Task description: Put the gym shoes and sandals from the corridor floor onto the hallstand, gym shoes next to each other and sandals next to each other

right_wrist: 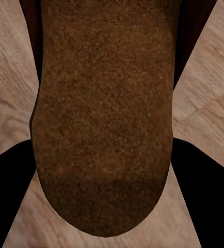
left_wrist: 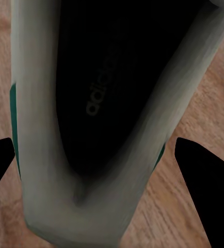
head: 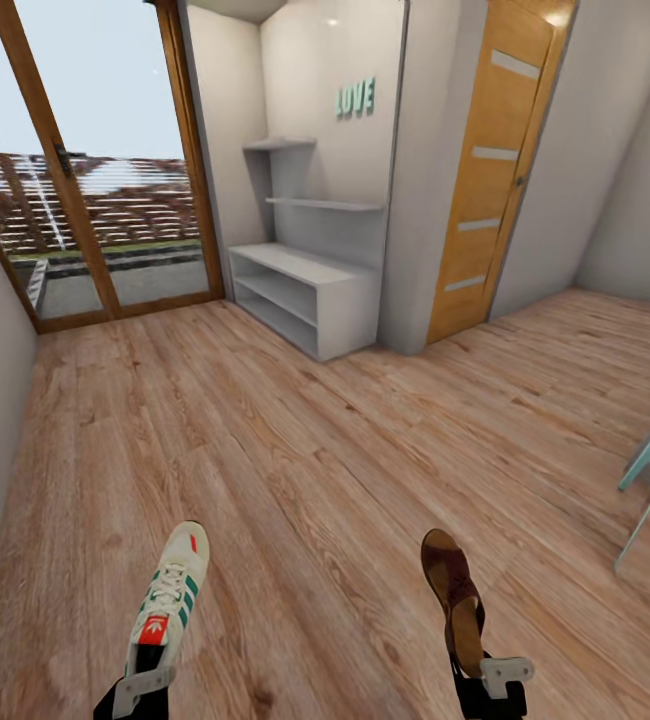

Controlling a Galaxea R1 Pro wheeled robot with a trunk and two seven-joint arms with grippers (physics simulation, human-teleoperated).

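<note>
Cream lace-up gym shoe [head: 168, 598] with green side stripes and red tongue label, held up by its heel over the light brown wood-grain plank floor [head: 315, 450], toe pointing ahead toward the rack; seen from the left wrist as a dark opening with a printed insole inside a pale collar [left_wrist: 40, 155]. Dark brown leather sandal [head: 455, 600] with strap and tan footbed, likewise held by its heel, well apart from the shoe. Pale grey hallstand [head: 305, 290] standing far ahead against the wall, broad low top, two open slots below, two staggered shelves above.
</note>
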